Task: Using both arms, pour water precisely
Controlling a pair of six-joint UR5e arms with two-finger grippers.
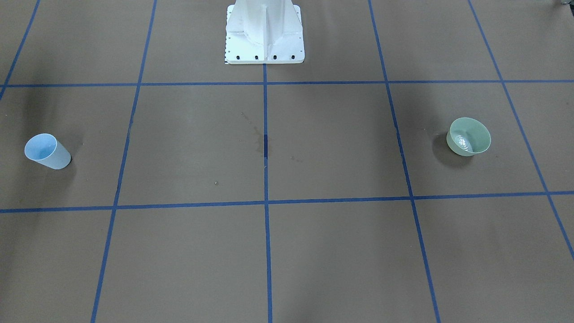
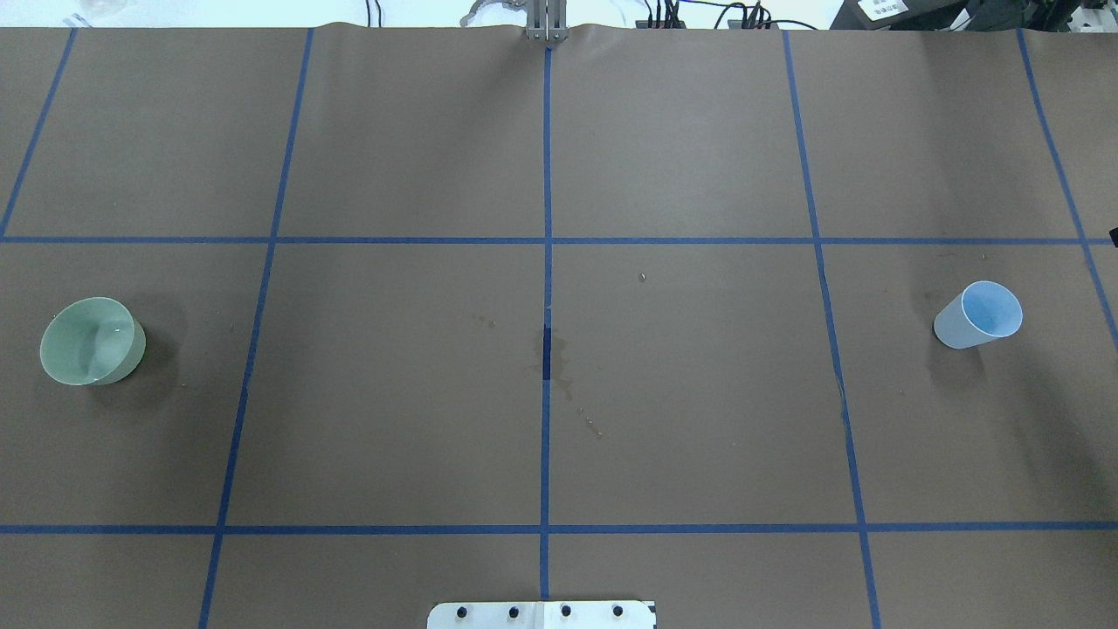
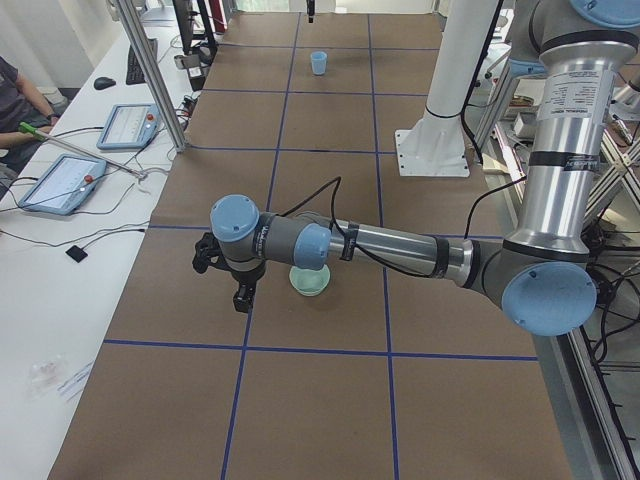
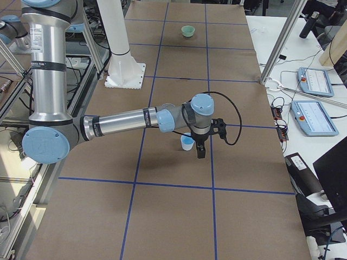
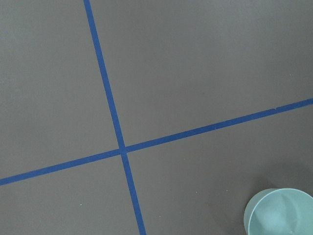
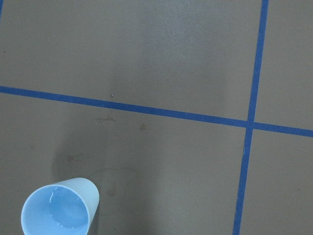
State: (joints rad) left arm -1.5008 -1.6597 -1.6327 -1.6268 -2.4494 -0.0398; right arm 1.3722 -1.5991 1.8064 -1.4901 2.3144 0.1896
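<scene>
Layout: blue cup (image 2: 978,314) at 3 o'clock, green bowl (image 2: 92,341) at 9, one per arm for pickup. water (image 6: 58,218) glints in cup. left gripper (image 3: 242,296) and right gripper (image 4: 199,151) hover beside them. Open or closed: can't tell.

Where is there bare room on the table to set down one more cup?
Bare: the two middle squares between the green bowl and the blue cup, apart from small stains at the centre line. Crowded: by the bowl, where the left hand hangs, and by the cup, beside the right hand.
</scene>
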